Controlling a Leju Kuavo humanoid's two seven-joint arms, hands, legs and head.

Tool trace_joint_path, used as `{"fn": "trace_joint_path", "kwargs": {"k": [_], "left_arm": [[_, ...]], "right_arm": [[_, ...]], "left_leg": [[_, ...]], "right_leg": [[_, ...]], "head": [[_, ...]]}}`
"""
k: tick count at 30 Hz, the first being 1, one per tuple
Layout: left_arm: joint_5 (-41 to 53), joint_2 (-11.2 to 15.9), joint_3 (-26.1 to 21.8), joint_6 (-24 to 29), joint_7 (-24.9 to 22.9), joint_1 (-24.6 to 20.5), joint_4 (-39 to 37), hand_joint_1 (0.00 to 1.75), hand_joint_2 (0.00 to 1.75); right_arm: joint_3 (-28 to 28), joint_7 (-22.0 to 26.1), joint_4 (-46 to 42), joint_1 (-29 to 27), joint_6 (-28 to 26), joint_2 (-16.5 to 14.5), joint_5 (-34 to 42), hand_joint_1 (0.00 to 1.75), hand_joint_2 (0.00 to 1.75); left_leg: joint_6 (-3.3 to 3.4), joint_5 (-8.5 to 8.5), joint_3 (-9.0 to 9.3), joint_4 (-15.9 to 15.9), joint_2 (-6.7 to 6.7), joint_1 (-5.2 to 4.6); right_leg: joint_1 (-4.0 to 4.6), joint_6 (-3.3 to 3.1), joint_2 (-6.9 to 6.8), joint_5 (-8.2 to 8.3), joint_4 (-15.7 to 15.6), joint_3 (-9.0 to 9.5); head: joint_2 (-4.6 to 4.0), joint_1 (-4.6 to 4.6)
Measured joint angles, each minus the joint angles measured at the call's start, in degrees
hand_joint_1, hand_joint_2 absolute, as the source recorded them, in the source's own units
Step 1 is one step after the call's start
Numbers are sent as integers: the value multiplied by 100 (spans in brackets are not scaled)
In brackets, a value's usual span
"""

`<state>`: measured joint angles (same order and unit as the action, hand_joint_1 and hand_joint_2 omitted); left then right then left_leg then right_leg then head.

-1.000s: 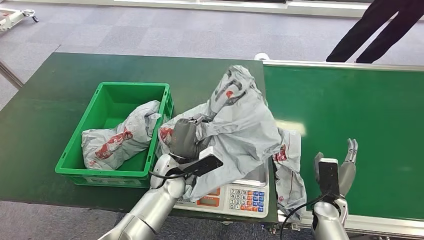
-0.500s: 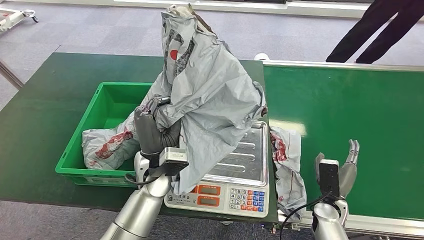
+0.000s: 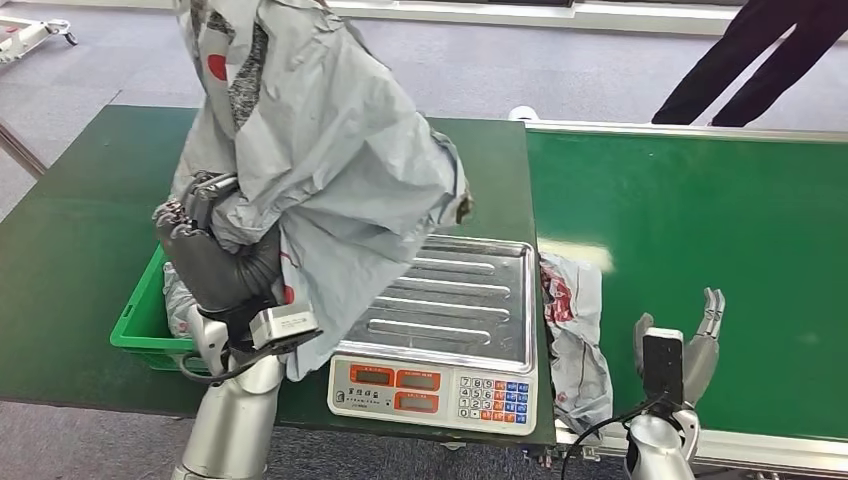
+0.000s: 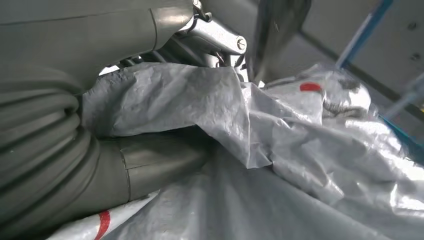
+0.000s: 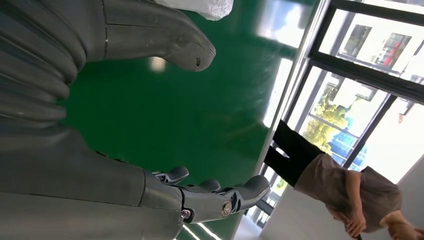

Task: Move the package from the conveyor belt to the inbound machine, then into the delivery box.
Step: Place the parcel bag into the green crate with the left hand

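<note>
Left hand (image 3: 215, 265): fingers clenched on the grey package (image 3: 320, 170), held high over the counter (image 3: 70, 240) between scale (image 3: 440, 335) and green box (image 3: 140, 320). Advice — carry it fully above the box before letting go (slack film drapes low). Box: another bag, mostly hidden. Right hand (image 3: 680, 345): released, over the belt (image 3: 700, 220).
</note>
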<state>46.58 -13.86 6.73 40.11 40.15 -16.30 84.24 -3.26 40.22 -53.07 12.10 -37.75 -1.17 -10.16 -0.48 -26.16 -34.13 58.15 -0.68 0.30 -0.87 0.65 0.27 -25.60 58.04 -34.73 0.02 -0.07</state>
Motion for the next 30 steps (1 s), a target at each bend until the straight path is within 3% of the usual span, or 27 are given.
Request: {"fn": "trace_joint_path", "kwargs": {"k": [7, 11, 15, 21, 28, 30], "left_arm": [[936, -169, -1793, 0, -65, -147, -580, 175, 175], [1290, -96, -2426, -1, -896, -411, -1686, 175, 175], [1499, 125, -2546, -2, -1753, -497, -2600, 175, 175], [1439, 395, -2536, -69, -2544, -663, -3502, 175, 175], [1431, 578, -2352, -307, -2867, -825, -4010, 175, 175], [1432, 605, -2322, -313, -2886, -846, -4093, 87, 175]], "right_arm": [[-33, 0, -161, -175, 13, 29, -111, 0, 175], [-61, 0, -166, -177, 126, 32, -237, 0, 175], [-122, 0, -165, -159, 205, 32, -344, 0, 175], [-153, -1, -145, -83, 287, 32, -465, 0, 175], [-153, -2, -95, 28, 299, 32, -525, 0, 175], [-153, -2, -88, 33, 299, 32, -528, 0, 175]], "left_leg": [[1, 3, 4, 0, 2, 1], [1, 4, 6, 0, 3, -1], [0, 5, 4, 1, 4, 0], [2, 1, 12, -2, -3, -3], [1, -5, 53, -16, -16, -8], [0, -4, 55, -19, -16, -8]], "right_leg": [[0, 0, -1, 1, 0, 3], [-1, -1, 0, 4, 0, 5], [0, -2, 2, 5, 0, 2], [-4, 1, -3, -2, 0, 13], [-9, -1, -19, -18, 0, 71], [-9, -3, -19, -18, 0, 89]], "head": [[0, -1], [0, -1], [0, -1], [0, -1], [0, -1], [0, 0]]}}
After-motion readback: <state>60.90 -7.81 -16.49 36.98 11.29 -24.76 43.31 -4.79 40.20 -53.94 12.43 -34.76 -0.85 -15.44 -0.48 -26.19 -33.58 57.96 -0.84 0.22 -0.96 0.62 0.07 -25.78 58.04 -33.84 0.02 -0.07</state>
